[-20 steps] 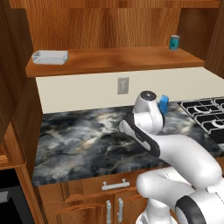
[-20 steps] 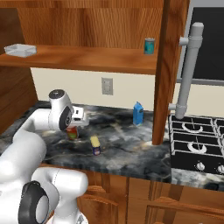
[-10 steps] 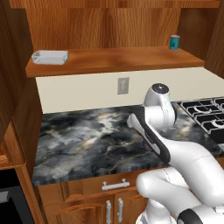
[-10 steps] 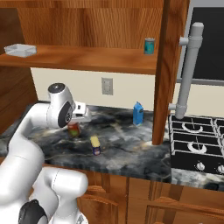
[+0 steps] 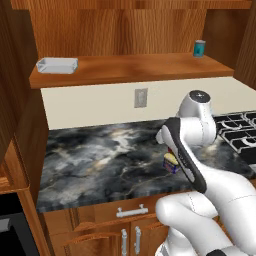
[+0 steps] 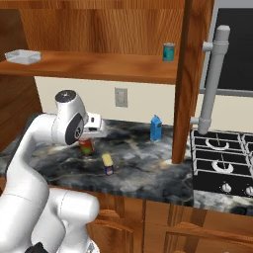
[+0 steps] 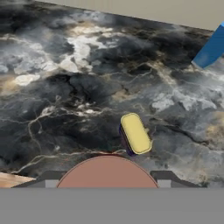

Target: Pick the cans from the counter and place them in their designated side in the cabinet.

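The red can [image 6: 87, 147] is held just above the dark marbled counter [image 6: 138, 165]. My gripper [image 6: 89, 137] is closed on it, with a finger on each side of the can [image 7: 107, 173], whose round top sits at the bottom of the hand view. The squat blue can with the yellow top [image 6: 107, 164] stands just beside it, nearer the front edge [image 5: 171, 162] [image 7: 134, 133]. Above the counter, the wooden cabinet has a wide shelf board [image 5: 130, 67] [image 6: 99, 64].
A tall blue carton [image 6: 156, 128] [image 7: 212, 48] stands at the back of the counter. A teal can [image 5: 199, 48] [image 6: 169, 51] and a white tray [image 5: 57, 64] [image 6: 22, 57] sit on the cabinet shelf. A stove [image 6: 222, 158] lies to the right, behind a wooden post [image 6: 190, 79].
The arm's elbow has swung up and to the right, and the hand has risen a little with the red can. The blue can stays where it was.
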